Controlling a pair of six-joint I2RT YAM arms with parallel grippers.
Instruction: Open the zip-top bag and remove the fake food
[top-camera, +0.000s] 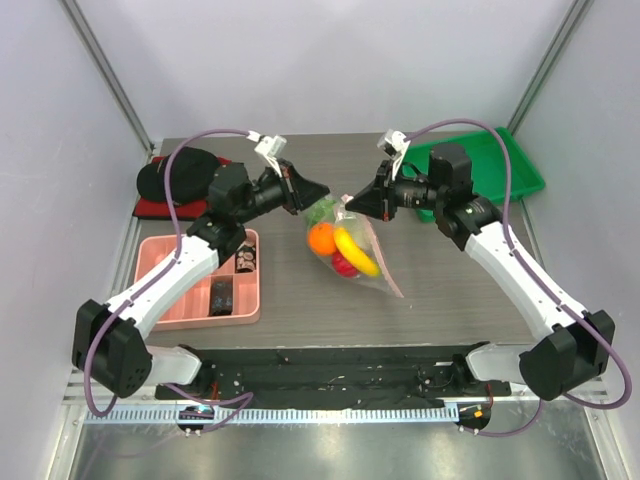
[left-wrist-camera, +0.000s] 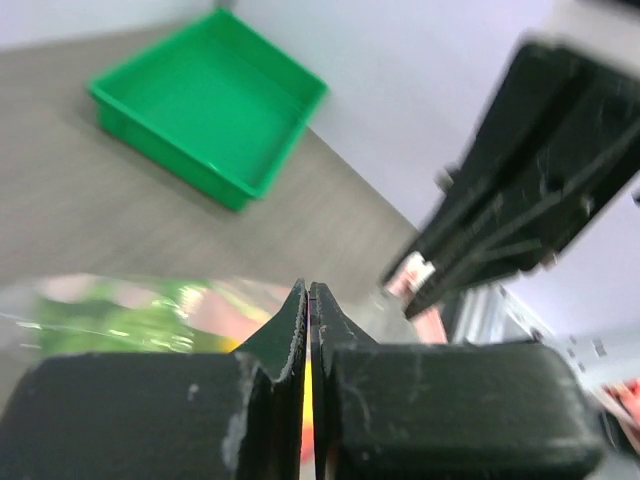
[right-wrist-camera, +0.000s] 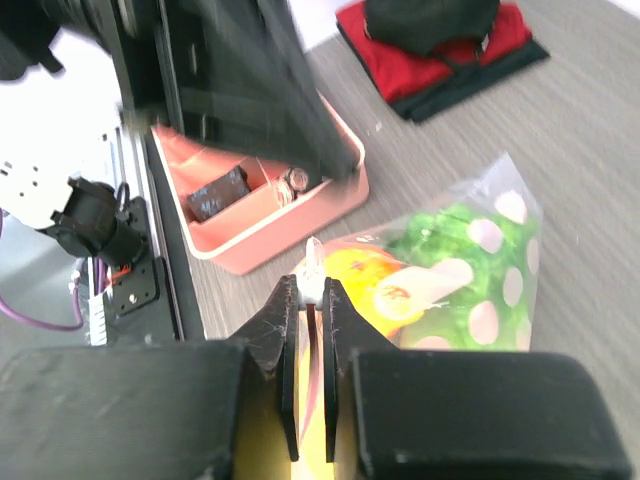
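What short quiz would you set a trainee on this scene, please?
1. True or false: the fake food lies inside the zip-top bag.
2. On which arm's side does the pink tray sit? A. left B. right
3. What is the right gripper pinching?
Key: 1 true; 2 A; 3 the zip-top bag's top edge.
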